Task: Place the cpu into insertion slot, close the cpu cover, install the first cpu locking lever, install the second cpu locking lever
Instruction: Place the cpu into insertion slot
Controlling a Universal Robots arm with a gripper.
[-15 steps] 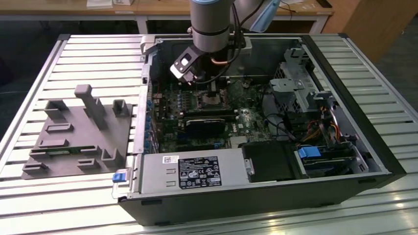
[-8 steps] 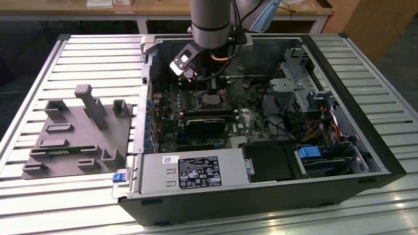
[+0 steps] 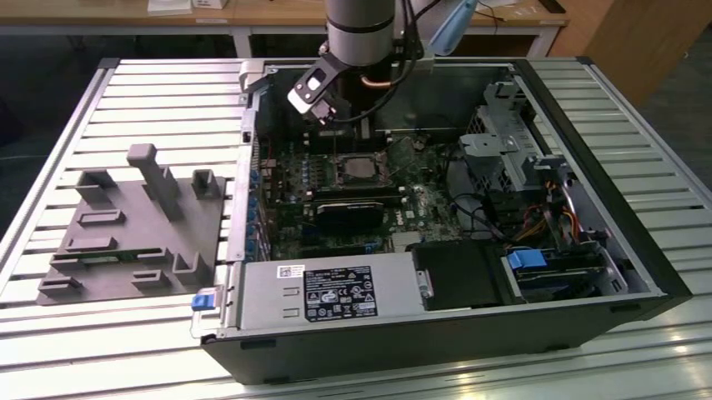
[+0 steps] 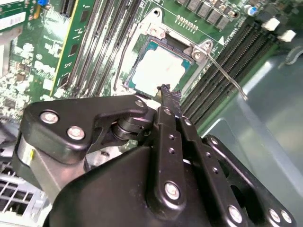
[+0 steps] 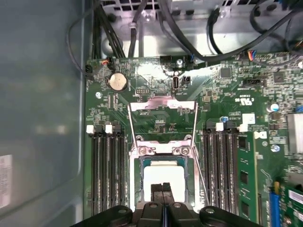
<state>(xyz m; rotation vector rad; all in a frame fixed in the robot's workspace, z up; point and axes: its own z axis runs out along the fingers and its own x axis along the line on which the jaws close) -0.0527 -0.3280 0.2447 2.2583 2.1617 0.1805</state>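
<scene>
Inside the open computer case on the slatted tabletop, the tool, clenched empty, hovered over the seated cpu, which looked light, thin and fragile, best taken by its edges.

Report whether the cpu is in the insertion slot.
In: the cpu lies flat inside the insertion slot, its pale top framed by the silver rim.

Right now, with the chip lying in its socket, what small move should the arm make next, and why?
Probably lift a little and shift toward the cpu cover, which looks flipped back off the insertion slot. The cpu already lies in the slot, and the gripper, shut and empty, hovers just over it.
</scene>
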